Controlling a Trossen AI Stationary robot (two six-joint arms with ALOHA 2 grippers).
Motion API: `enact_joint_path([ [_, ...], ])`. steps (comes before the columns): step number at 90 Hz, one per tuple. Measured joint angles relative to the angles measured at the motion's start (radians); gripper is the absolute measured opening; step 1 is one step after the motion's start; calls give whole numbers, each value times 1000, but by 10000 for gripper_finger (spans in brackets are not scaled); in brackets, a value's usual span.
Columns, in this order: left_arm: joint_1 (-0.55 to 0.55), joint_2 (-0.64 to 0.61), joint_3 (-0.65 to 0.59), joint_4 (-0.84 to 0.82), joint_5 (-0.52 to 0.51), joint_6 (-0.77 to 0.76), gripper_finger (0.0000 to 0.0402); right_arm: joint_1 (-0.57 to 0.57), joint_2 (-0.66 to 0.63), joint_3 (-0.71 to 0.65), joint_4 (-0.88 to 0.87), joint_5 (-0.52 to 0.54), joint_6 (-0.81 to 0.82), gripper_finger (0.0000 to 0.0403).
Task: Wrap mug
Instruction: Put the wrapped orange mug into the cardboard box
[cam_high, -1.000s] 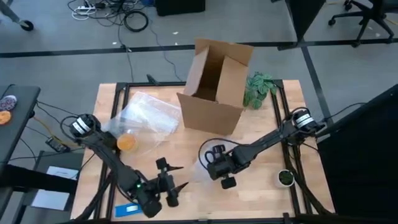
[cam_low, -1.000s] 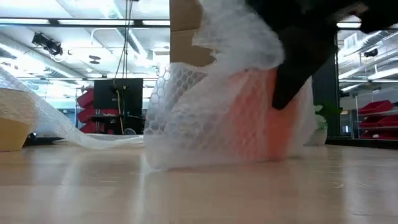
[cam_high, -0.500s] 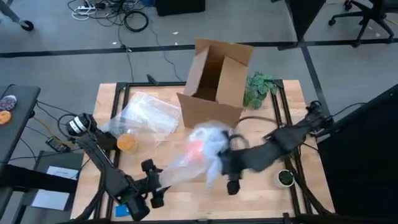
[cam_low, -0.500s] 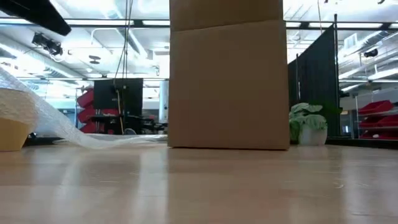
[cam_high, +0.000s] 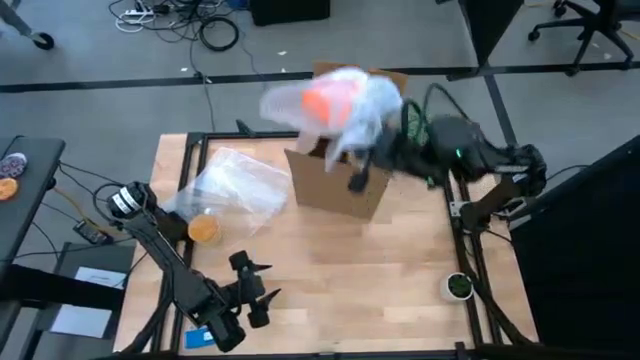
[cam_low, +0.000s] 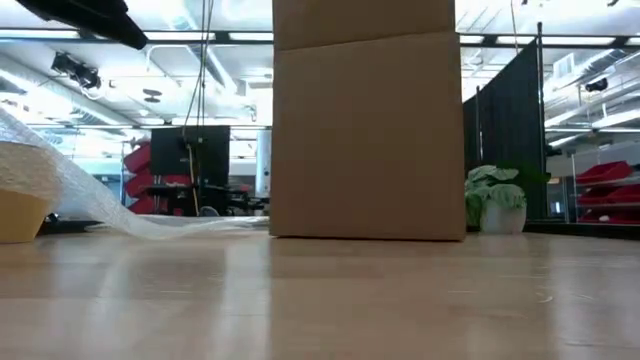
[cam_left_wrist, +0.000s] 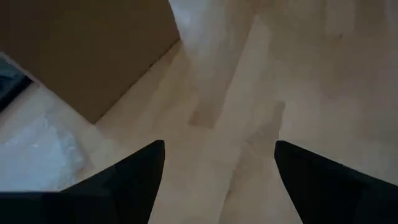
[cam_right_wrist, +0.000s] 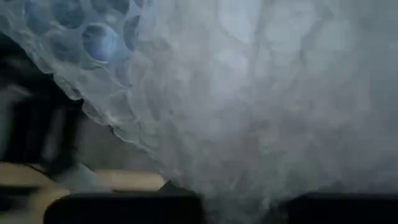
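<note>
Now the right gripper (cam_high: 362, 150), clamped on the wrapped mug (cam_high: 327, 101), should lower it slowly into the box (cam_high: 345, 165) below.

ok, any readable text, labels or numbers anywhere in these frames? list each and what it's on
None can be read.
The cardboard box shows plain brown faces with no print, in the high and low views alike.
The bubble wrap around the mug, carried by the right gripper over the box, bears no label.
A small blue item at the table's front edge by the left gripper may carry print, but it is too small to tell.
</note>
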Motion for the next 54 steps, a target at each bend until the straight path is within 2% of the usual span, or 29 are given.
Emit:
enact_joint_path([
  [10,20,0,0,-1,-69,83,289,-113,-20,2,-242,-6,79,1],
  [21,55,0,0,-31,-144,147,289,-180,-31,-2,-506,-44,111,1],
  [37,136,-7,-1,-244,-176,128,289,-237,-64,1,-882,-38,126,1],
  [45,197,-39,-2,-335,-191,118,289,-261,-63,0,-1001,-39,159,1],
  [54,267,-69,-2,-401,-283,119,289,-300,-63,-17,-1038,-55,153,1],
])
